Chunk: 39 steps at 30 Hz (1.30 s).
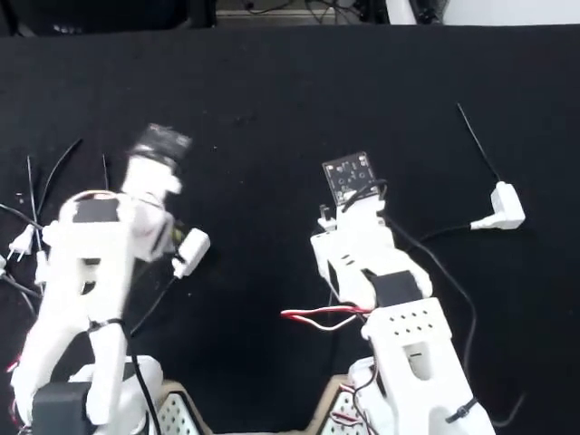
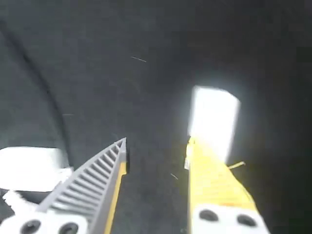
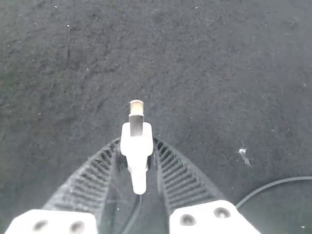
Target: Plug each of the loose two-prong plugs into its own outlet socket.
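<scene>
Right gripper [image 3: 136, 144] jaws pinch a white plug [image 3: 137, 124] by its body, prongs forward off the black surface [image 3: 219, 58], likely ready for insertion. Left gripper [image 2: 156, 145] jaws spread beside a white block [image 2: 213, 117], probably a socket to steady.

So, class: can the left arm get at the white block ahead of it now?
Probably yes: the left gripper is open, the white block lies just beyond it, and nothing sits between them.

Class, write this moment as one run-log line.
left gripper: open, near white block | right gripper: shut on plug | corded white piece: lying free on table
</scene>
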Each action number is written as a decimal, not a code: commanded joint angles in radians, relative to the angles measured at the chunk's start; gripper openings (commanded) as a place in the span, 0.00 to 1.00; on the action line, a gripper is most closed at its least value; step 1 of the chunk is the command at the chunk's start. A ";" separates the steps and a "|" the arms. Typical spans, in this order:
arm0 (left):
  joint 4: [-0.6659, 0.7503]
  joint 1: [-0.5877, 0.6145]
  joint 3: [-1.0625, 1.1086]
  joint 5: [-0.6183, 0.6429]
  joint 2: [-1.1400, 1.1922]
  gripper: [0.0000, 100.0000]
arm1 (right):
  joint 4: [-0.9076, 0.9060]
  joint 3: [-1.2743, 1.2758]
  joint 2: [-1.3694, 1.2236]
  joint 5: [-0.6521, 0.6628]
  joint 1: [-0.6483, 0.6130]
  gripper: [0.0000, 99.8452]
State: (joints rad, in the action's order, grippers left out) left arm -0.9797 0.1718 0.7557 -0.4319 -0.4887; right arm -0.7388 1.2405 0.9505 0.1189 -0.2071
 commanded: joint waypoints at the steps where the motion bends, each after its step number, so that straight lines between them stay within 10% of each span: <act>1: 0.097 0.048 -0.022 0.044 -0.014 0.20 | 0.014 -0.013 0.027 -0.011 0.018 0.01; 9: 0.256 -0.070 0.209 0.092 -0.020 0.20 | 0.014 -0.013 0.027 -0.011 0.018 0.01; 17: 0.072 -0.257 0.163 0.186 -0.026 0.20 | 0.014 -0.013 0.027 -0.011 0.018 0.01; 28: -0.066 -0.156 0.082 0.192 -0.026 0.20 | -0.046 -0.059 -0.016 -0.002 -0.097 0.01; 39: 0.064 -0.147 0.245 0.359 -0.026 0.20 | -0.118 -0.463 -0.605 0.172 -0.207 0.01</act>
State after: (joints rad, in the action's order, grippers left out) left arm -0.9413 0.0215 0.9935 -0.1312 -0.5148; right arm -0.8431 0.9122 0.4795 0.2202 -0.3468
